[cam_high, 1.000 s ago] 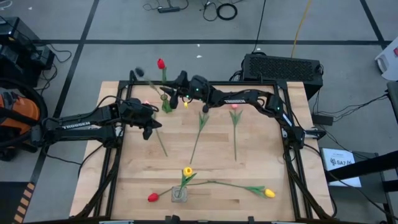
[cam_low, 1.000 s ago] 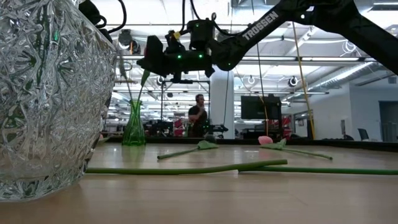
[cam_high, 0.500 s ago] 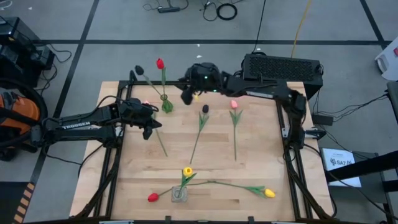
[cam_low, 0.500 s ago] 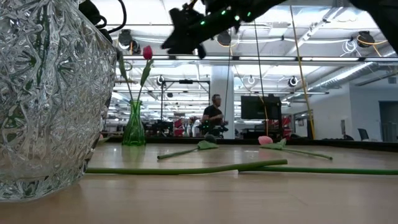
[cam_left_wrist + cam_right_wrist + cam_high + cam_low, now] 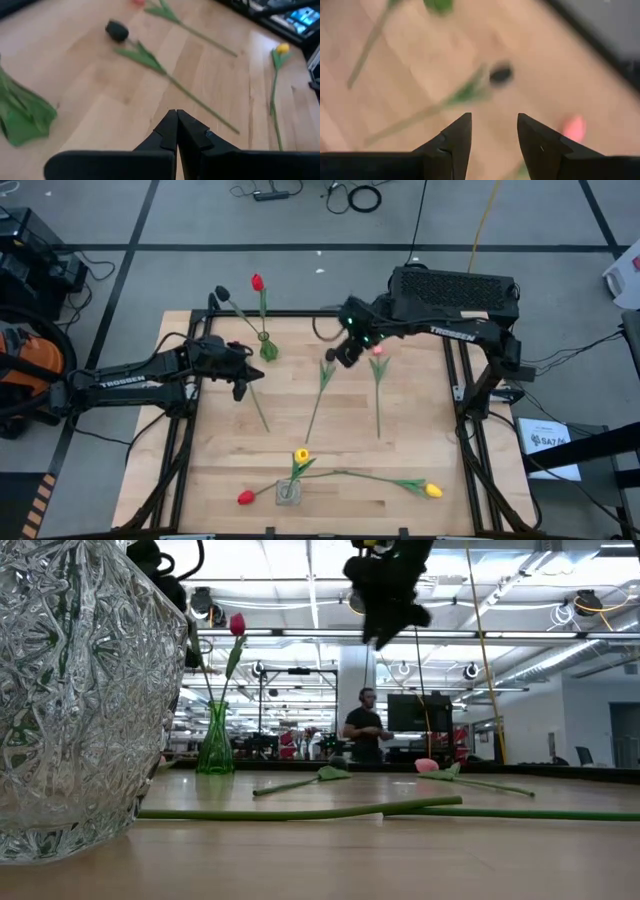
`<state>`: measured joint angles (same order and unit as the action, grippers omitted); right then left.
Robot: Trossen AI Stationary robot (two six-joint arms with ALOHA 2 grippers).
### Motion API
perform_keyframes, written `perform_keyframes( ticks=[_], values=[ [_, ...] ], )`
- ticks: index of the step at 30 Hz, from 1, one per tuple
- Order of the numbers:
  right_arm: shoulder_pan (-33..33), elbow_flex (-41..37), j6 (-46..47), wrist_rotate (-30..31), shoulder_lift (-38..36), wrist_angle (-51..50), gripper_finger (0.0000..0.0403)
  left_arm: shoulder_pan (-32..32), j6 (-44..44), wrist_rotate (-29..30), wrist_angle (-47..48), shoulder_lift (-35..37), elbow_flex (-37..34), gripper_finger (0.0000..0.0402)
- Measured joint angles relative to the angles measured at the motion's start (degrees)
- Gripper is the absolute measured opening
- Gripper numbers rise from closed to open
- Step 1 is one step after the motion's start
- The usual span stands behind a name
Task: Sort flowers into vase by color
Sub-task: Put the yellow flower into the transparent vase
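Observation:
A green vase [image 5: 268, 348] near the table's far edge holds a red tulip [image 5: 258, 282] and a dark tulip [image 5: 222, 293]; both stand by their stems in its neck. A clear glass vase [image 5: 288, 492] at the near edge holds a yellow tulip [image 5: 301, 455]. A dark tulip [image 5: 322, 380], a pink tulip [image 5: 377, 351], a red tulip [image 5: 245, 498] and a yellow tulip [image 5: 433, 491] lie flat on the table. My right gripper [image 5: 340, 358] hovers open above the lying dark tulip's head [image 5: 500, 74]. My left gripper [image 5: 243, 385] waits shut, on the green vase's near side, over another stem [image 5: 260, 410].
The table is a wooden board with a dark frame [image 5: 330, 313] along its far edge. In the low view the clear vase [image 5: 80, 690] fills the left side, and long stems [image 5: 300, 810] lie across the board. A person stands in the room beyond the table.
My right gripper has left the green vase and swung toward the table's right and a little nearer, ending above the lying dark tulip. The red tulip stays standing in the green vase. A person beyond the table has walked to the right.

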<state>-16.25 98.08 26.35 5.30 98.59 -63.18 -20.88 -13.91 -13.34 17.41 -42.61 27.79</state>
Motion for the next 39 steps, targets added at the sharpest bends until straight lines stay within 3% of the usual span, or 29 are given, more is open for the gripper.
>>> perform_keyframes(
  ticks=[4,8,13,20,28,34,39],
  values=[
    [5.5,0.0,11.9,4.9,-1.7,-10.8,0.0150,0.0,0.9,0.1,-3.0,0.0,0.0,0.0008],
    [11.9,0.0,27.3,5.2,-3.3,-19.5,0.0150,0.0,0.8,0.1,-3.5,0.0,0.0,0.0008],
    [21.0,-3.0,47.6,5.3,-6.2,-21.7,0.0146,0.0,1.1,0.1,-3.5,0.0,0.0,0.0008],
    [33.9,-14.6,76.0,-0.8,-9.6,-16.1,0.0144,0.0,7.0,0.2,-3.6,0.0,0.0,0.0008],
    [46.5,-26.1,108.1,-7.1,-10.1,2.5,0.0144,0.0,7.1,0.6,-5.8,0.0,0.0,0.0008],
    [50.1,-31.5,108.8,-8.6,-8.0,19.9,0.0144,0.0,7.3,1.9,-6.6,0.0,0.0,0.0008],
    [52.6,-32.3,101.5,-11.8,-5.3,21.0,0.0144,0.0,7.3,1.9,-6.5,0.0,0.0,0.0008]
  ],
)
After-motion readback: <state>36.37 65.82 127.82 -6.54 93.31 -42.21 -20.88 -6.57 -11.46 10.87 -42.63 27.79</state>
